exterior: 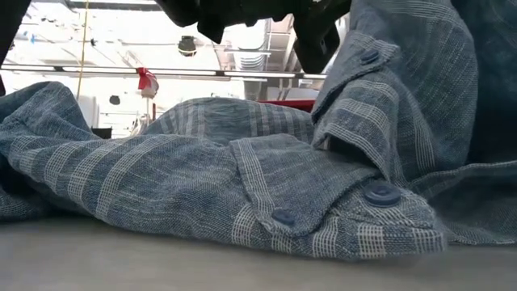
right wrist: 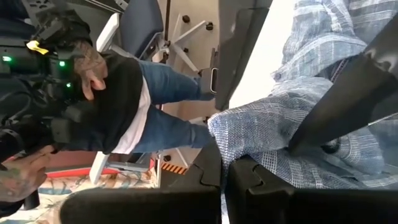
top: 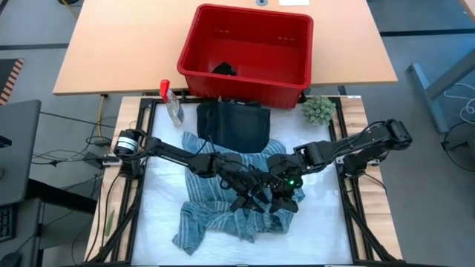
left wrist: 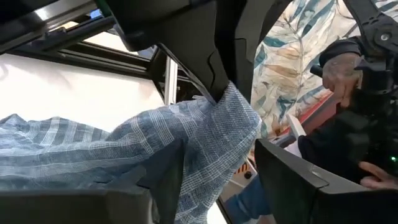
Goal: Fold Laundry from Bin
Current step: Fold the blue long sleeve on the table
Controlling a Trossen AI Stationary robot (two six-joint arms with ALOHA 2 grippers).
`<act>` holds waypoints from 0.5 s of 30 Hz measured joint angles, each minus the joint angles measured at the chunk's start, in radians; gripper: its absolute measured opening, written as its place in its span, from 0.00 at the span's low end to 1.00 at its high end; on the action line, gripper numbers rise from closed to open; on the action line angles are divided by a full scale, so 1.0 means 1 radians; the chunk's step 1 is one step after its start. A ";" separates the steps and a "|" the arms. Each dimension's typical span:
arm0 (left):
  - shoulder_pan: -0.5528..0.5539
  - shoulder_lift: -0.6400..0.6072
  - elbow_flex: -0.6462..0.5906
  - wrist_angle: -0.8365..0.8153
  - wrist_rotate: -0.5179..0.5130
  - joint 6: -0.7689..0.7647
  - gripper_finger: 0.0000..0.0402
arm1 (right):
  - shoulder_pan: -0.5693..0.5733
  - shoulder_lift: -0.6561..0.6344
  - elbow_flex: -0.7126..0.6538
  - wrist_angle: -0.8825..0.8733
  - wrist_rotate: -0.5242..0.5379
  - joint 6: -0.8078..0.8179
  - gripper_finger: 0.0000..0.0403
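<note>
- Right claw [top: 284, 202] is clenched on a fold of the plaid blue shirt [top: 215, 215], which lies crumpled on the tabletop [top: 159, 204] under both claws.
- Left claw [top: 249, 194] is just beside it, fingers straddling the cloth; can't tell if it's gripping.
- Dark garment [top: 236, 123] sits folded-ish between the claws and the red bin [top: 245, 74]; one dark piece left inside, so roughly mid-task I'd say.

Both arms reach inward, meeting mid-desk — left end effector [top: 249, 194] fingers apart, right end effector [top: 284, 199] clamped tight, close beside it.
</note>
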 joint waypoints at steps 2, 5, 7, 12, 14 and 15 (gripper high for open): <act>-0.001 0.000 0.000 0.000 -0.001 -0.002 0.43 | 0.000 0.000 0.000 0.002 0.000 0.010 0.06; -0.001 0.000 0.000 0.000 -0.007 -0.001 0.35 | 0.000 0.000 0.000 0.004 0.000 0.025 0.06; -0.005 0.000 0.000 0.000 -0.008 -0.002 0.27 | 0.000 0.000 0.000 0.010 -0.002 0.028 0.06; -0.010 -0.001 0.000 0.007 0.004 -0.039 0.03 | 0.000 0.000 0.000 0.018 -0.034 0.032 0.09; -0.010 -0.001 0.000 0.020 0.027 -0.060 0.02 | -0.002 0.000 0.000 0.021 -0.049 0.032 0.12; -0.010 -0.002 0.000 0.029 0.042 -0.068 0.01 | -0.002 -0.003 0.000 0.021 -0.053 0.031 0.14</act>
